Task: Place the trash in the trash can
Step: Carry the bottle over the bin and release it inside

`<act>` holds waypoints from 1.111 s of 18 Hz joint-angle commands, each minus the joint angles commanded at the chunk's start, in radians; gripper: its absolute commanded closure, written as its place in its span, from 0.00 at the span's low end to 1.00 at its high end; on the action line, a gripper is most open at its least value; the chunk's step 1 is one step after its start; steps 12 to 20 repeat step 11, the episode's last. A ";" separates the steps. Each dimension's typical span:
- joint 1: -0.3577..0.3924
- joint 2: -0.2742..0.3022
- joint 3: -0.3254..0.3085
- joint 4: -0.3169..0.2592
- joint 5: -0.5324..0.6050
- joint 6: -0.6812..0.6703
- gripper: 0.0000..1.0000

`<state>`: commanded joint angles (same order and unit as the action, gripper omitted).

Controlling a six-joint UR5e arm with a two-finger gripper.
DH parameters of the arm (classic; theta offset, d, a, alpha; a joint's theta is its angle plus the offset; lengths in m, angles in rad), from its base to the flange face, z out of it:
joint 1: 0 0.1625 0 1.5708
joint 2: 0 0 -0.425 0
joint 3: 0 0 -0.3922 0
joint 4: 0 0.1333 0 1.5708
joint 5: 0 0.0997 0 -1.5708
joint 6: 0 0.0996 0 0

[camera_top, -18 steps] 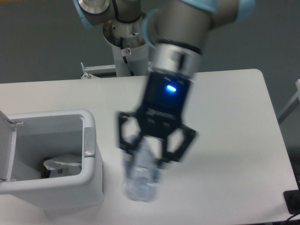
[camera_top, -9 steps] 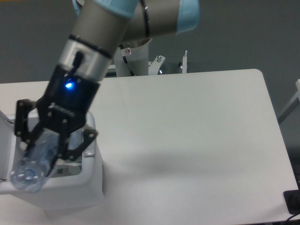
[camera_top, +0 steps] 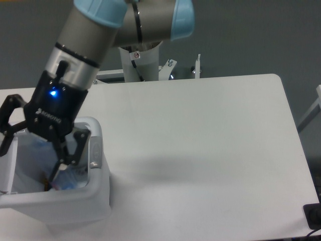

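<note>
Look at the near left corner of the worktop [camera_top: 210, 150], at about 8 o'clock. There you see the white trash can [camera_top: 95, 201] with its thick round rim. Its inside is open to you. Down in it lies the clear bottle [camera_top: 37, 160], a pale bluish shape against the inner wall. Next to it, low in the can, you can see a bit of the wrapper [camera_top: 70, 182] with some dark print.

Right over the can's mouth hangs the gripper [camera_top: 31, 150]. Its jaws are spread wide and they hold nothing. One finger [camera_top: 67, 153] dips inside the rim. A small blue light glows on the black gripper body.

Farther back, the grey arm [camera_top: 100, 30] leans up toward 12 o'clock.
</note>
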<state>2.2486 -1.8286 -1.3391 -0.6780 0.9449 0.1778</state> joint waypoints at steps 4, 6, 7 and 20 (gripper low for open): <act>0.120 0.005 -0.017 -0.015 0.367 0.122 0.00; 0.153 0.008 -0.035 -0.060 0.434 0.258 0.00; 0.154 0.009 -0.035 -0.092 0.463 0.322 0.00; 0.163 0.021 -0.031 -0.198 0.653 0.541 0.00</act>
